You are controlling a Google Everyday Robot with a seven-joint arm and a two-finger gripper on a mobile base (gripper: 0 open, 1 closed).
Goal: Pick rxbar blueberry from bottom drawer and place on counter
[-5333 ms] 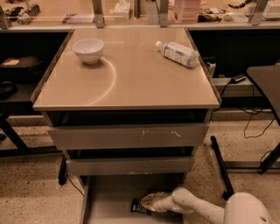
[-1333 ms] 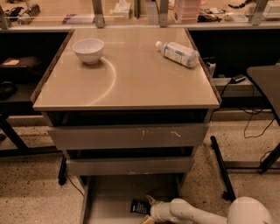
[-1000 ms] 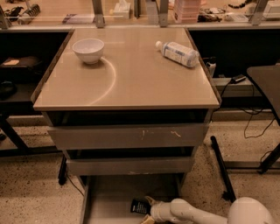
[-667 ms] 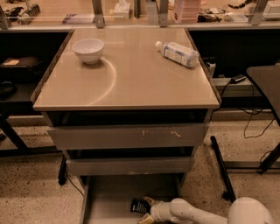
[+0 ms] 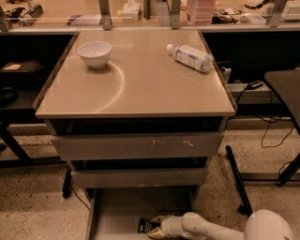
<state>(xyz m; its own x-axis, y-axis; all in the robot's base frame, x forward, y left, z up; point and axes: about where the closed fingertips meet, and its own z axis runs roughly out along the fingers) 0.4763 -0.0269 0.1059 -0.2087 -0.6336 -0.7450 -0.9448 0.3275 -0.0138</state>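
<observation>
The bottom drawer (image 5: 117,211) is pulled open at the foot of the grey cabinet and shows its flat grey floor. The rxbar blueberry (image 5: 145,226), a small dark bar, lies on that floor near the front. My gripper (image 5: 156,225) comes in low from the right on a white arm and sits right against the bar's right end. The beige counter (image 5: 140,84) is the cabinet's top, well above the gripper.
A white bowl (image 5: 94,54) stands on the counter's far left. A clear plastic bottle (image 5: 190,57) lies on its side at the far right. Two closed grey drawers (image 5: 136,146) sit above the open one. A cluttered shelf (image 5: 140,11) runs behind. Table legs and cables are at the right.
Since five seconds ago the arm has dropped lower and the gripper has come down against the bar. Over the last second the gripper's fingers have closed on the bar and it has shifted slightly.
</observation>
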